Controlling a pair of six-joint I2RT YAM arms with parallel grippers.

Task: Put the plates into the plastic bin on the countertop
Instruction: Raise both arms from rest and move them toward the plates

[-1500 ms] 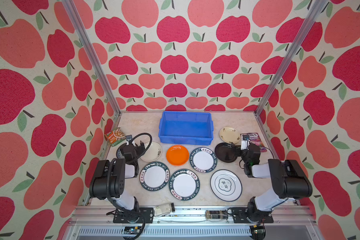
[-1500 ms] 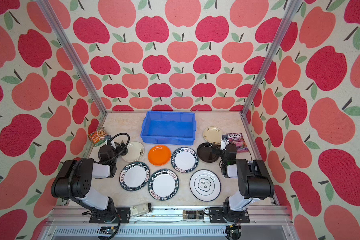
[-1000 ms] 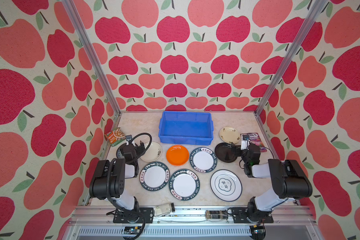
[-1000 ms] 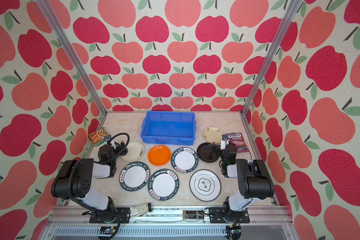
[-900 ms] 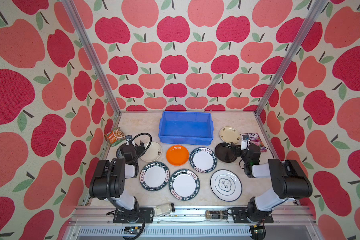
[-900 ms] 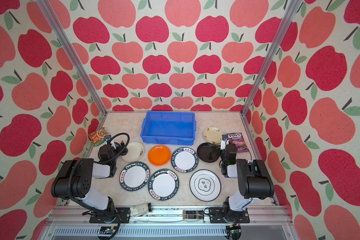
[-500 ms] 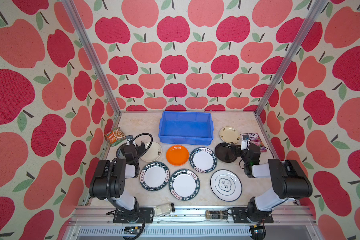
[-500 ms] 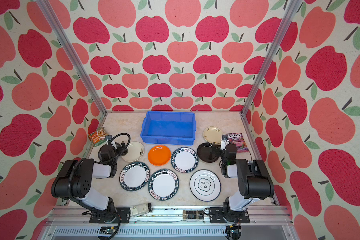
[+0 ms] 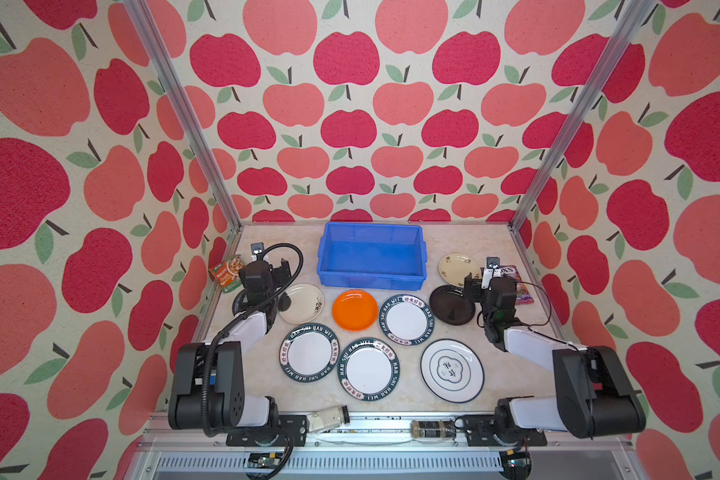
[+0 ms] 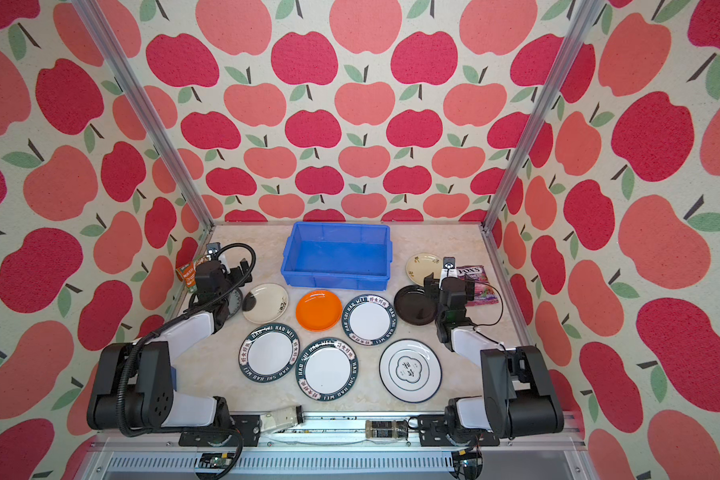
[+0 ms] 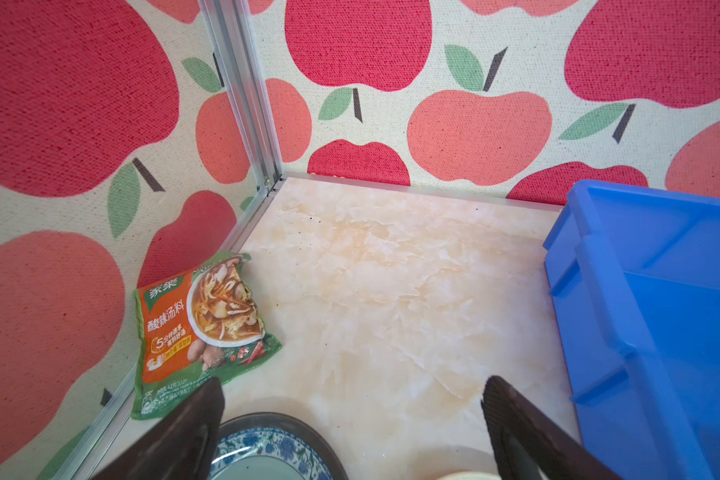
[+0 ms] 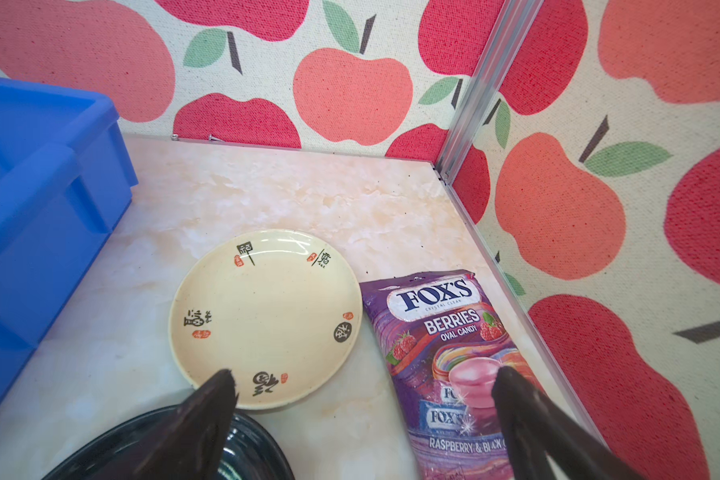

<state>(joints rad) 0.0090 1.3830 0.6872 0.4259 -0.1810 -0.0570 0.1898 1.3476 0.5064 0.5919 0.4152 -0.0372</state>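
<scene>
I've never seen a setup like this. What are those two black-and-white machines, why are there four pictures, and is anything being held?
Those are two robot arms fixed at the front edge of a countertop. Each ends in a two-fingered claw. Two pictures come from a camera pair overhead, looking down on everything. The other two come from cameras on the wrists, looking out past the left claw and the right claw. The dark wedges there are the claws' fingers. Both claws are open and hold nothing. On the countertop sit an empty blue bin and nine plates, among them an orange plate, a black plate and a cream plate. A soup packet, a candy packet and two small jars lie around too.
</scene>
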